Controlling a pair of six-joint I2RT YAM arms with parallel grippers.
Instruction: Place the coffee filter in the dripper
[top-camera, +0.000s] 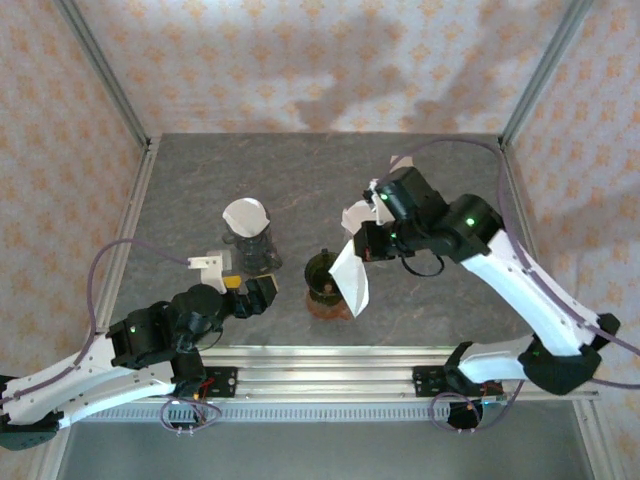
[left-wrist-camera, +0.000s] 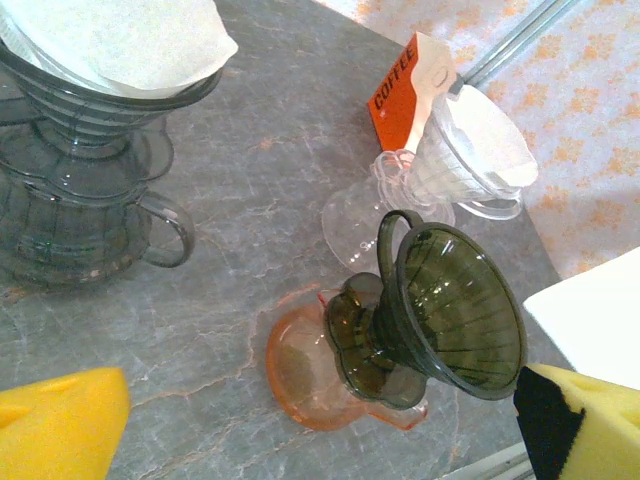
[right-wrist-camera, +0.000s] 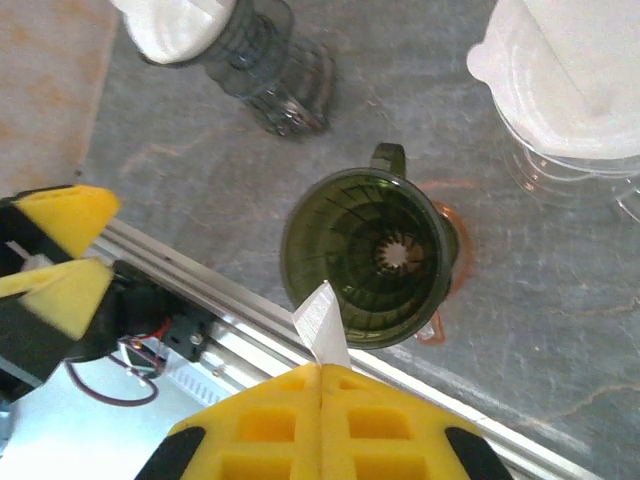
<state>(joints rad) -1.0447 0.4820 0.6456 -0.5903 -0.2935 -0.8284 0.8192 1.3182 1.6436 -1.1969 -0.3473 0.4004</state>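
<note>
**Folded filter may miss the cone or knock it over**

The coffee filter (top-camera: 351, 276) hangs from the right pincer (right-wrist-camera: 320, 385), whose yellow pads are pressed together on its upper edge. From the wrist only a narrow white strip sticks out past the tips. The sheet looks flat and folded rather than spread into a cone. Its free end dangles just below and ahead of the pincer, over the near rim of the green dripper (right-wrist-camera: 365, 260), not over the centre hole.

The chief risk, as I judge it, is a release from this spot. The paper would drape over the rim or slide down the outside onto the orange server (left-wrist-camera: 300, 370) or the bench (top-camera: 420, 170). A flat sheet could also lie across the mouth instead of seating against the ribs.

Pushing down to seat it carries its own hazard. The dripper seems merely to stand on the server, so an off-centre press from the pincer could tip or shove it.

The left pincer (top-camera: 250, 295) is spread wide with nothing in it, off to the far side of the dripper from the right one. It is near enough to steady the dripper, but it could bump the grey dripper (top-camera: 248, 235) just beyond it.
</note>
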